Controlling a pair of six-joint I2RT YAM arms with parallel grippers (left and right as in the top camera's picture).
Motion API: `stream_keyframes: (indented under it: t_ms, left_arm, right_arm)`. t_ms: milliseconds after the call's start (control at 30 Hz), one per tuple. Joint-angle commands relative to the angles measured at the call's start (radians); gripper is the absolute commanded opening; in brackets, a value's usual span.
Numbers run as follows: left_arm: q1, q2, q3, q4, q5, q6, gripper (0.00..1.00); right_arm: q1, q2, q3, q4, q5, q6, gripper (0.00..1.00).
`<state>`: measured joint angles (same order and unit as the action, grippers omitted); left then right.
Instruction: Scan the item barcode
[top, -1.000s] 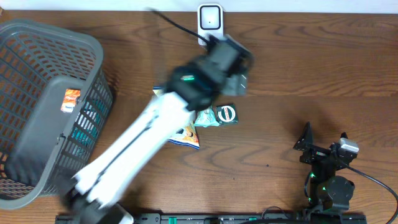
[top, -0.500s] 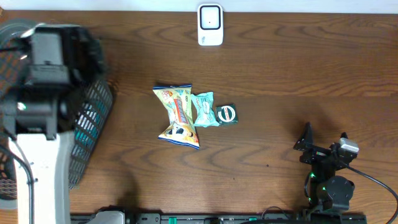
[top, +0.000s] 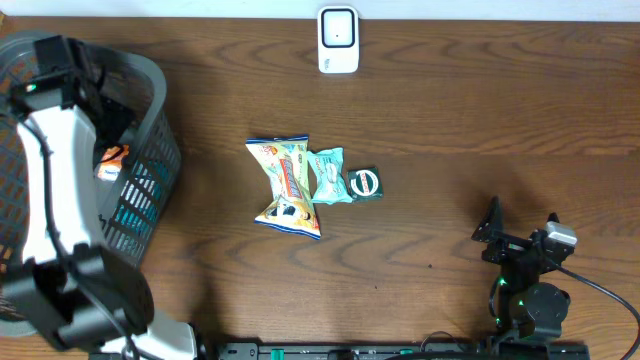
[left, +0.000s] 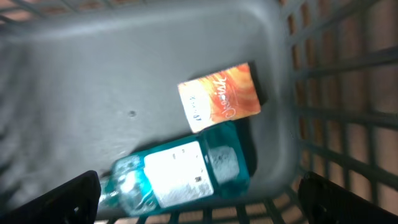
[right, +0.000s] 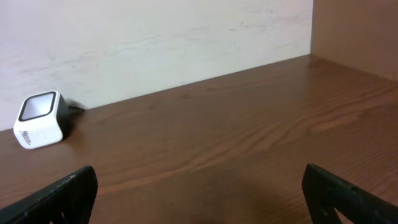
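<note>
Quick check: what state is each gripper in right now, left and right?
Left gripper: open, holding nothing.
Right gripper: open, holding nothing.

The basket (left: 93, 81) is grey lattice — its packet (left: 219, 98) orange, its bottle (left: 180, 177) teal with a white label. The table (top: 480, 110) is brown wood grain; the scanner (top: 338, 40), white.

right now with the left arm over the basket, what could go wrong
The orange cardboard packet lies against the teal plastic bottle, so the open left end effector might catch both on the way down or shove one aside. The grey plastic basket wall stands close and could snag a lift. The white barcode scanner sits far off past the yellow snack packet; a low carry might sweep it.
</note>
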<state>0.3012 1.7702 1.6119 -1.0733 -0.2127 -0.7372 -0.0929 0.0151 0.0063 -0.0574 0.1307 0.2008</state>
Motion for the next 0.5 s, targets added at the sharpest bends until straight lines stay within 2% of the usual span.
stream_keyframes:
  t_ms: [0, 167, 467]
  left_arm:
    - [0.005, 0.085, -0.003, 0.010, 0.004, -0.022, 0.98]
    - [0.024, 0.182, -0.003, 0.029, 0.004, -0.074, 0.98]
    - [0.045, 0.312, -0.005, 0.069, 0.008, -0.076, 0.98]
  right_arm:
    - [0.008, -0.002, -0.001, -0.004, 0.006, 0.004, 0.99]
    - [0.008, -0.002, -0.001, -0.004, 0.006, 0.004, 0.99]
    - [0.008, -0.002, -0.001, -0.003, 0.006, 0.004, 0.99]
